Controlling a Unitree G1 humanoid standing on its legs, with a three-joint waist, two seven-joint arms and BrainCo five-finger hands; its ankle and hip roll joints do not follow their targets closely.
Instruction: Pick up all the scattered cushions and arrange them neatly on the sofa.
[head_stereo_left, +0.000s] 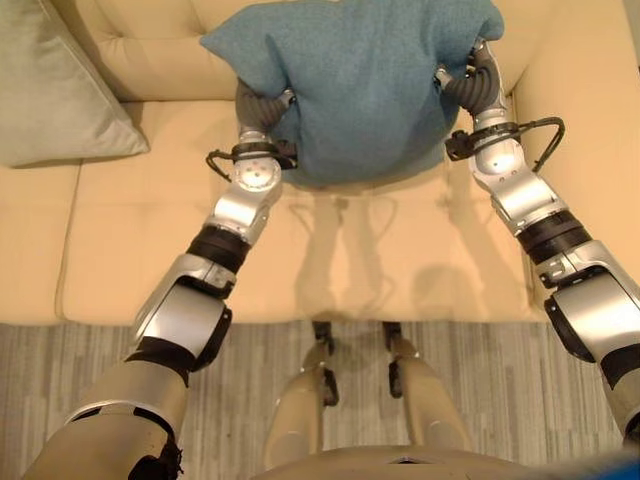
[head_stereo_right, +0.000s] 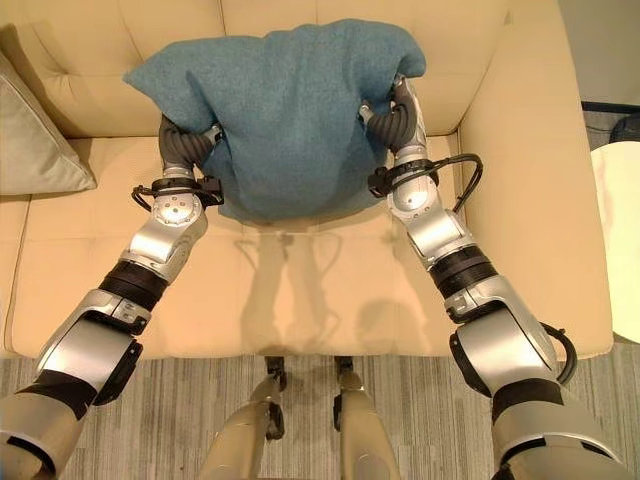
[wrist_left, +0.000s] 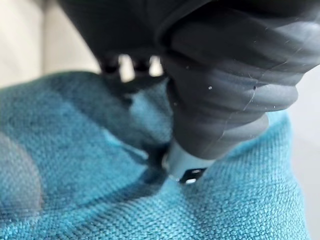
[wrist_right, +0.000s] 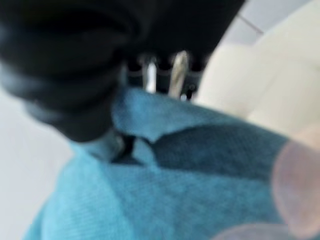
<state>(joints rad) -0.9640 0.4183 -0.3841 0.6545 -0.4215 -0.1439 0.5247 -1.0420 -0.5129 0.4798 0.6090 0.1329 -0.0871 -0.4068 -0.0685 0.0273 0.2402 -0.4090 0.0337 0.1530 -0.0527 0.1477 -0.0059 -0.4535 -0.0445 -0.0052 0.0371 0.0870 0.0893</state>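
Over the sofa (head_stereo_right: 520, 200) seat, toward twelve o'clock, the teal cushion (head_stereo_right: 285, 110) hangs between both hands, its top edge up against the backrest and its lower edge just above the seat. Left hand (head_stereo_right: 183, 148) grips the cushion's nine o'clock side, right hand (head_stereo_right: 393, 118) its three o'clock side; both dark wrist covers press into the fabric and the cloth bulges around them. So this looks like the placing step: one cushion carried in and being set down at the back of the sofa.

Left wrist view gives the close-up the head views can't: the left hand's thumb (wrist_left: 186, 167) is dug into the teal cloth, with fingertips peeking over the fold beyond, so that hand is clamped on the cushion. Right wrist view shows silver fingers (wrist_right: 177, 72) hooked over a folded edge of the cushion, so that hand is closed on it too.

What the eye views add is context: a grey cushion (head_stereo_left: 55, 90) already leans at ten o'clock against the backrest, well apart from the teal one, and a pale round desk (head_stereo_right: 620, 230) edge sits past the armrest at three o'clock.

Next move, I'd say: lower the cushion until it rests on the seat and leans on the backrest, then loosen both hands together so it doesn't tip forward
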